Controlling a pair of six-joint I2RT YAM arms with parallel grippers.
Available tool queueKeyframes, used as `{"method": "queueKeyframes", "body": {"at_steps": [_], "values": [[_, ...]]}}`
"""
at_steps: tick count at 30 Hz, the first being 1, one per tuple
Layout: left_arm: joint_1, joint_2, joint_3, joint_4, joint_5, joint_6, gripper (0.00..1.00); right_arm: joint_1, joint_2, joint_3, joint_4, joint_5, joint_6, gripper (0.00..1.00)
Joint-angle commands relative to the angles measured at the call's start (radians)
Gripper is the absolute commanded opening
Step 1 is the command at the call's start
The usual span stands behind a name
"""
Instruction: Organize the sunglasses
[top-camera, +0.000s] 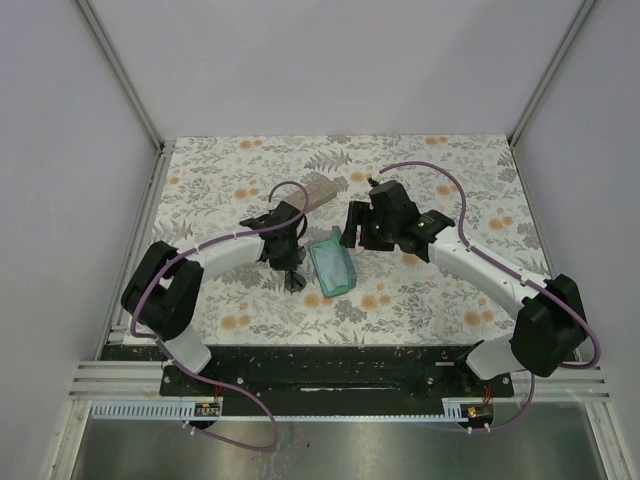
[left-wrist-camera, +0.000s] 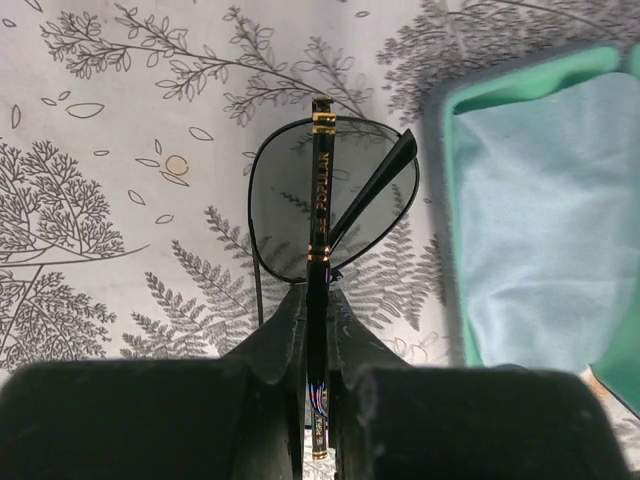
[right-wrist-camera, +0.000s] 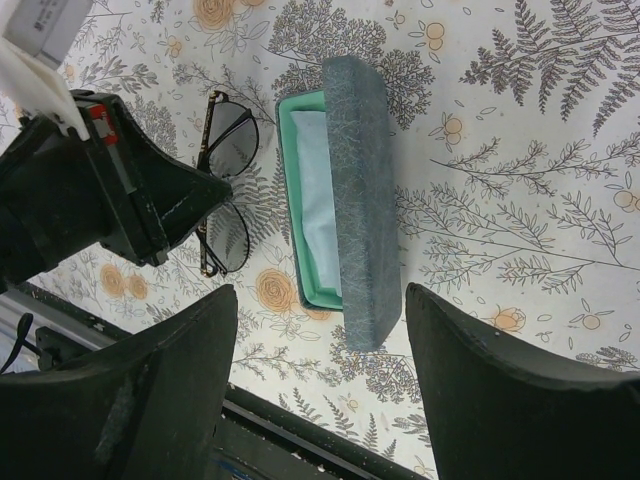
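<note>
Sunglasses (left-wrist-camera: 290, 215) pinched in left gripper (left-wrist-camera: 318, 305), beside case (right-wrist-camera: 362, 190)

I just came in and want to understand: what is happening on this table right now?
The left claw is shut on one arm of the sunglasses, holding them just beside the open case. The case lies on the table with a blue cloth inside, and the sunglasses are not yet in it. The right claw is open above the case and holds nothing.
</note>
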Motion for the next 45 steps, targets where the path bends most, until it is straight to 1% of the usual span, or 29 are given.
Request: {"method": "queueKeyframes", "body": {"at_steps": [1,4,9,19,25,28,31,33,34,35,36,39,42,44,45], "values": [[-0.027,-0.091,0.07,-0.023,-0.003,-0.005,0.0,-0.006,-0.013,0.001,0.026,0.008,-0.012,0.76],[-0.042,-0.093,0.076,0.014,0.037,-0.042,0.0,-0.006,-0.024,-0.005,0.026,0.023,-0.004,0.76],[-0.071,-0.076,0.091,0.087,0.06,-0.131,0.0,-0.007,-0.068,-0.025,0.028,0.109,0.02,0.76],[-0.137,-0.022,0.075,0.213,0.002,-0.317,0.0,-0.009,-0.157,-0.077,0.02,0.209,0.057,0.76],[-0.166,0.052,0.078,0.253,-0.036,-0.369,0.0,-0.007,-0.177,-0.087,0.021,0.212,0.054,0.76],[-0.174,0.079,0.078,0.239,-0.064,-0.377,0.0,-0.007,-0.176,-0.09,0.02,0.206,0.062,0.78],[-0.179,0.073,0.064,0.241,-0.078,-0.378,0.07,-0.007,-0.16,-0.093,0.018,0.197,0.063,0.83],[-0.182,0.058,0.064,0.227,-0.093,-0.374,0.19,-0.007,-0.137,-0.093,0.014,0.201,0.063,0.84],[-0.183,0.044,0.065,0.218,-0.104,-0.374,0.22,-0.007,-0.128,-0.093,0.014,0.203,0.062,0.84],[-0.186,0.032,0.062,0.206,-0.116,-0.374,0.32,-0.007,-0.116,-0.093,0.014,0.204,0.065,0.84],[-0.185,0.016,0.062,0.201,-0.118,-0.372,0.39,-0.009,-0.108,-0.091,0.014,0.206,0.066,0.85],[-0.185,-0.013,0.059,0.178,-0.136,-0.369,0.49,-0.007,-0.09,-0.085,0.018,0.212,0.065,0.87],[-0.185,-0.036,0.062,0.158,-0.144,-0.36,0.5,-0.01,-0.07,-0.077,0.023,0.212,0.06,0.87],[-0.185,-0.053,0.062,0.146,-0.148,-0.352,0.49,-0.016,-0.057,-0.077,0.029,0.212,0.062,0.84],[-0.185,-0.06,0.062,0.146,-0.151,-0.348,0.47,-0.024,-0.053,-0.079,0.034,0.201,0.057,0.81]]}}
